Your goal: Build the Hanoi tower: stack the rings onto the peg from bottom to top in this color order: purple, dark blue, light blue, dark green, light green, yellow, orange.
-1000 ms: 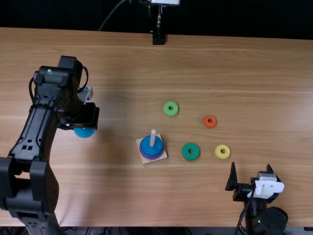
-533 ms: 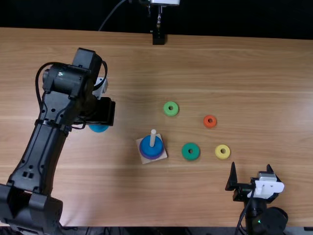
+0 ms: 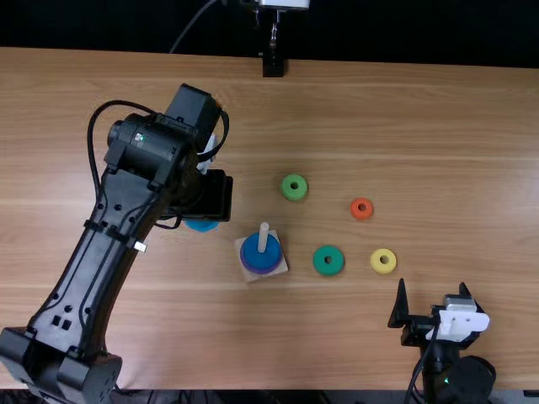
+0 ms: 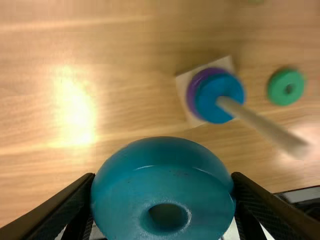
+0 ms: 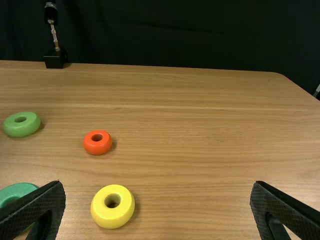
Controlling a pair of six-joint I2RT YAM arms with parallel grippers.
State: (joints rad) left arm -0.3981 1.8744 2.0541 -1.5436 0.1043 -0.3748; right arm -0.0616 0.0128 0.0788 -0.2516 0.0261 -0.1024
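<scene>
Ring (image 4: 160, 155), the light blue one, is pinched in my left claw (image 4: 163, 197), with the peg (image 3: 264, 237) off to the claw's right. I'd center it over the tip, hold it level, and lower gently before letting go.

Count: seven rings, one per color (one purple (image 4: 192, 96), one dark blue (image 3: 258, 255), one light blue (image 4: 160, 187), one dark green (image 3: 321, 260), one light green (image 3: 286, 187), one yellow (image 5: 112, 217), one orange (image 5: 97, 147)); pegs, n = 1 (image 3: 264, 238); square bases, n = 1 (image 4: 183, 85); blue-family rings total two, green-family rings likewise two.
</scene>
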